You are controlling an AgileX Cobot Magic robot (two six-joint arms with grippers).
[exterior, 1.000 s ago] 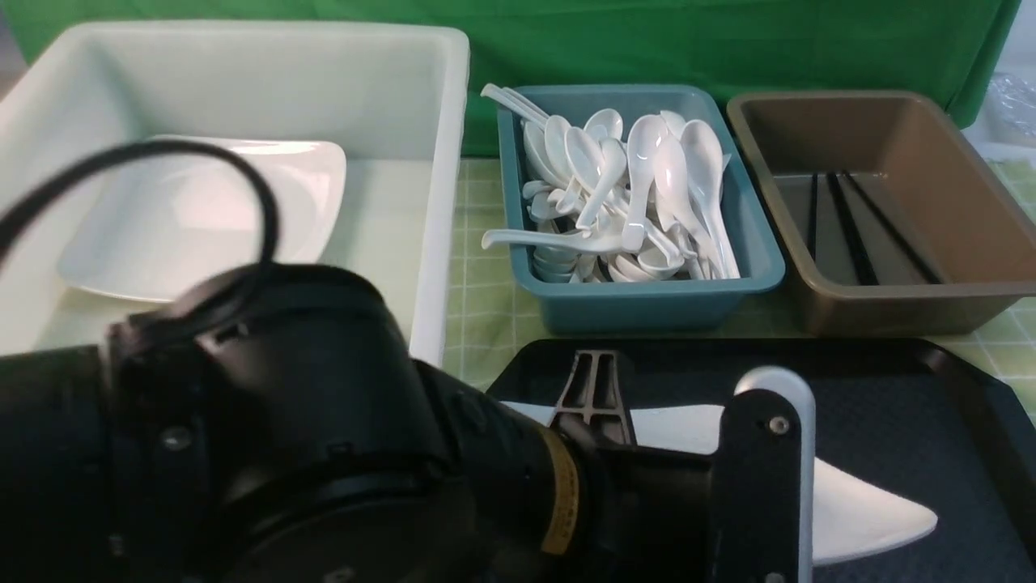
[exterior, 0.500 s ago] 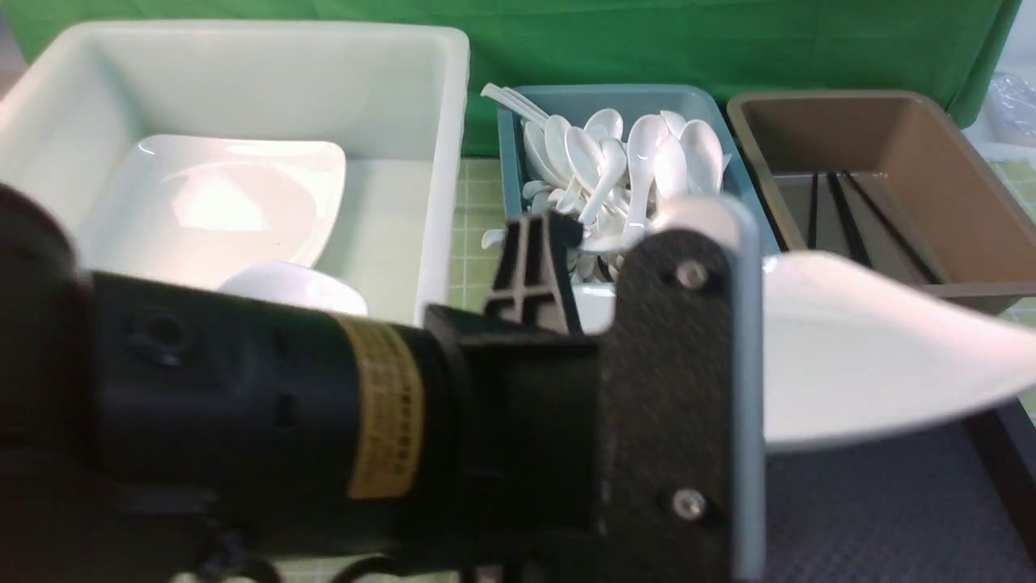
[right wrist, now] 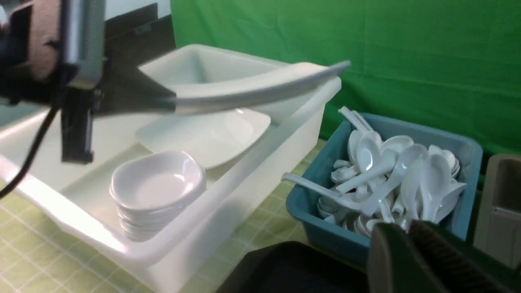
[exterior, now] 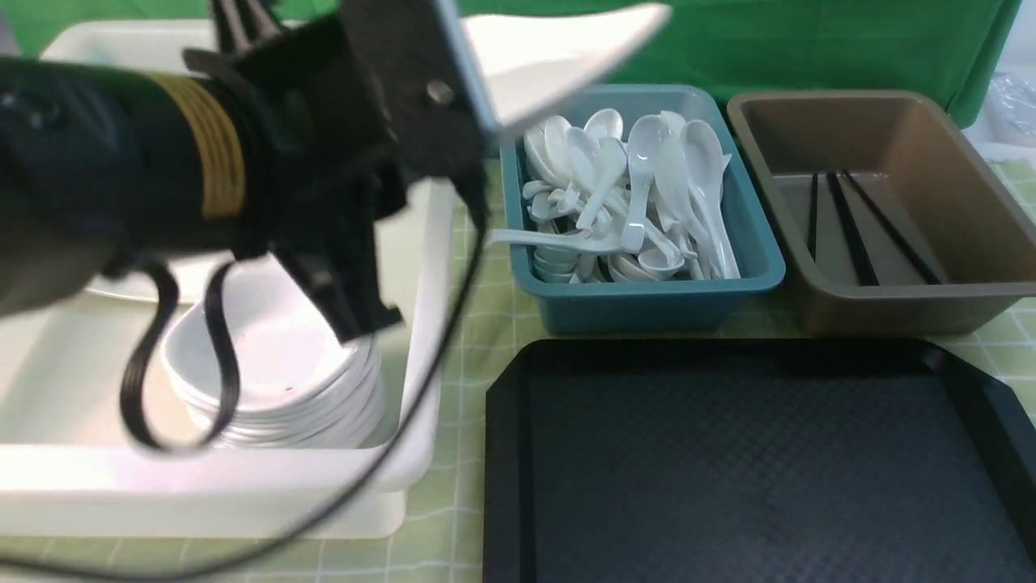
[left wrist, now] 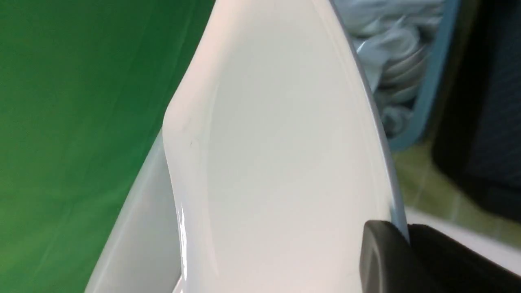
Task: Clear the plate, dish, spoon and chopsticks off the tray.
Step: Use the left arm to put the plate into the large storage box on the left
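- We see a green cloth backdrop (exterior: 809, 48) hanging behind the tubs.
- We see a pale green, white-lined checked cloth (exterior: 477, 324) covering the table.

Room light: bright and even, its source out of view.
Stacked dishes (right wrist: 158, 183): a soft white glare at about four o'clock inside the top one.
White tub (right wrist: 244, 211): rim washed pale at its seven o'clock in the right wrist view.
Held plate (exterior: 558, 57): blurred at its three o'clock tip in the front view; crisp streaks of shine in the left wrist view.
Left arm (exterior: 162, 162): dark, soft-edged.
Spoons (left wrist: 390, 53): out of focus in the left wrist view.
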